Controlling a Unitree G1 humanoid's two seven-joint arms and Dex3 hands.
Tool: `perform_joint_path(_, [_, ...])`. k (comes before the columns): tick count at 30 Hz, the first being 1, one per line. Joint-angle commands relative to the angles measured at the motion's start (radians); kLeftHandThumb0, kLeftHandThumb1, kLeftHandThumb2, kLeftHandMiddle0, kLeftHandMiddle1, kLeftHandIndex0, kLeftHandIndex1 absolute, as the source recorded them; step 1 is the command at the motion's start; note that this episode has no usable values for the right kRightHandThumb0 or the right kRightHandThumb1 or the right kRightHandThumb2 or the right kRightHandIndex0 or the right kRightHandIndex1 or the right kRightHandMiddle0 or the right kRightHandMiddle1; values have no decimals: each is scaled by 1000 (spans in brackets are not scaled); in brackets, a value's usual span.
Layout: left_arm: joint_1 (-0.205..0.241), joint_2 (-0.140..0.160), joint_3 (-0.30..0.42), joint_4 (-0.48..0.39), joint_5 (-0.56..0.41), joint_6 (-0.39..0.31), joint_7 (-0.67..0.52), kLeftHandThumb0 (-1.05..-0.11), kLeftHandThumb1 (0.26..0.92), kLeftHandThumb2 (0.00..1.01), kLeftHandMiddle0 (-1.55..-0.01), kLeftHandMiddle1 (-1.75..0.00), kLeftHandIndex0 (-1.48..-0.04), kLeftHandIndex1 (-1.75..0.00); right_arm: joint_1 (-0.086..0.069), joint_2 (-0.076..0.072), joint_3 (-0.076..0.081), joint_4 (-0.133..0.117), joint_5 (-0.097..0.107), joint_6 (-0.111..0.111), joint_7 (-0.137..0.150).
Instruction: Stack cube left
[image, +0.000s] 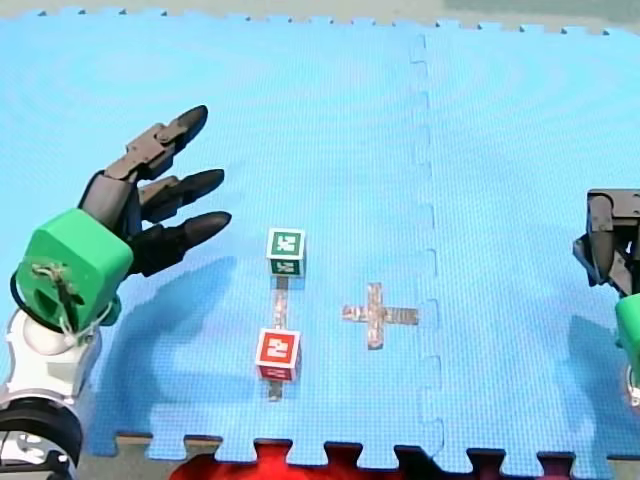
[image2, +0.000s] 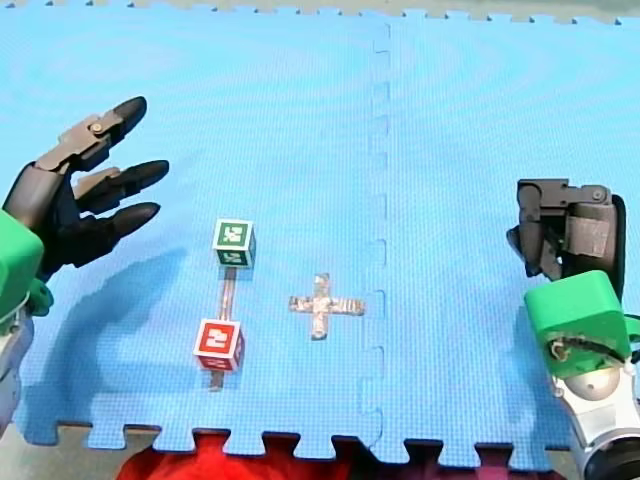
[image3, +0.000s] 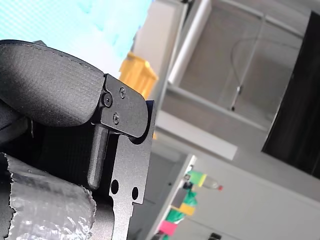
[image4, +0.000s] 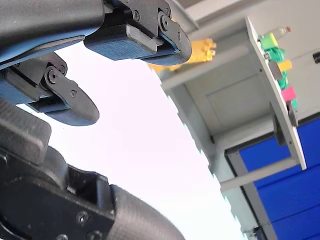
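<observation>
Blue foam mat (image: 330, 120) (the surface): the green cube (image: 286, 251) sits just beyond the red cube (image: 278, 353), apart from it, with a tape cross (image: 377, 315) to their right. The left hand (image: 140, 215), fingers uncurled and holding nothing, is left of the green cube. The right hand (image2: 560, 235), fingers curled and empty, is near the mat's right edge.

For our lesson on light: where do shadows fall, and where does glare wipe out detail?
First head view: the open left hand, over the mat at left, and the shut right hand, at its right edge, each darken the mat near them. Second wrist view: the mat glares white.
</observation>
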Motion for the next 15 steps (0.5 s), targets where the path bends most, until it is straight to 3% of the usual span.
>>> perform_joint_path(1, [-4, 10, -8, 2, 13, -2, 21, -1048, 917, 49, -740, -10, -388, 0, 2, -4, -1, 1, 1, 2, -3])
perform_joint_path(15, [-5, 14, -26, 1, 38, 7, 66, -1048, 921, 64, -735, -5, -381, 0, 1, -6, -1, 8, 0, 3, -2])
